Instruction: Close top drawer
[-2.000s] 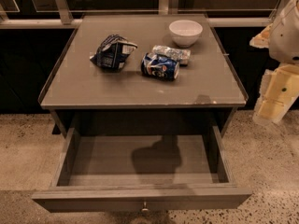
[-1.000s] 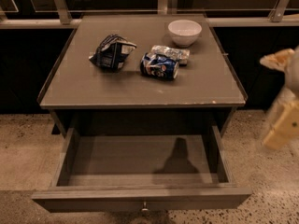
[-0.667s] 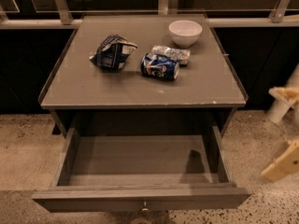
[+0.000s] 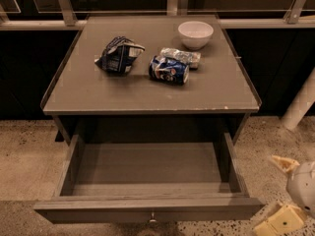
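Observation:
The top drawer (image 4: 147, 208) of a grey-brown cabinet is pulled far out toward me. It is empty inside, and a small metal knob (image 4: 152, 217) sits at the centre of its front panel. My gripper (image 4: 288, 200) is at the bottom right corner of the camera view, low and to the right of the drawer front, apart from it. Only cream-coloured and white-grey parts of it show, partly cut off by the frame edge.
On the cabinet top (image 4: 147, 92) lie a crumpled dark chip bag (image 4: 118, 54), a blue can on its side (image 4: 169, 69), a silver packet (image 4: 181, 56) and a white bowl (image 4: 195, 34). A metal railing (image 4: 64, 4) runs behind. A white post (image 4: 300, 104) stands at right. The floor is speckled.
My gripper has dropped from beside the cabinet top at the right edge down to the bottom right corner. Its shadow has left the drawer. The drawer has not moved.

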Robot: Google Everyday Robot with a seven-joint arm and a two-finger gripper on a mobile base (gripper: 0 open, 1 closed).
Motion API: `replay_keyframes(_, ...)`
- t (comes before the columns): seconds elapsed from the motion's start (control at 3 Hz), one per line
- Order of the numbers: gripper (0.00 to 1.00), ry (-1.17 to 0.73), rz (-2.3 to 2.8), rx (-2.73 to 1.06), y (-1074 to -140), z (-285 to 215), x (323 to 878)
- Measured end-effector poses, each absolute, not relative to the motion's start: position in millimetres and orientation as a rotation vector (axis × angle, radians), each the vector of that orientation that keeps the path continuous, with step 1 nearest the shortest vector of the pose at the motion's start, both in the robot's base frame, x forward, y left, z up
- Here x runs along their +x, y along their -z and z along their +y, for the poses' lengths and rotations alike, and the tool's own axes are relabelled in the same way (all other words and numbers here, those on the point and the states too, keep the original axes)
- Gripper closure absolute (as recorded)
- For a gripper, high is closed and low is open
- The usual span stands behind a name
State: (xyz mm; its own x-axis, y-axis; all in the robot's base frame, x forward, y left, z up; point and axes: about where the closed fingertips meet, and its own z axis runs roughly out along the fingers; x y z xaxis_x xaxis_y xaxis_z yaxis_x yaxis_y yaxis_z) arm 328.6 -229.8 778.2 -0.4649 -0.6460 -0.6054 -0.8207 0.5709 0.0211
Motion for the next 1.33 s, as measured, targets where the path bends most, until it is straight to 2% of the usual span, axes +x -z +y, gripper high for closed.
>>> replay_keyframes(0.33, 0.19, -0.436, 2.266, -1.168, -772.0, -229.1, 326.0)
replay_keyframes(1.33, 0.89, -0.436, 2.266, -1.169, -772.0, -229.0, 326.0)
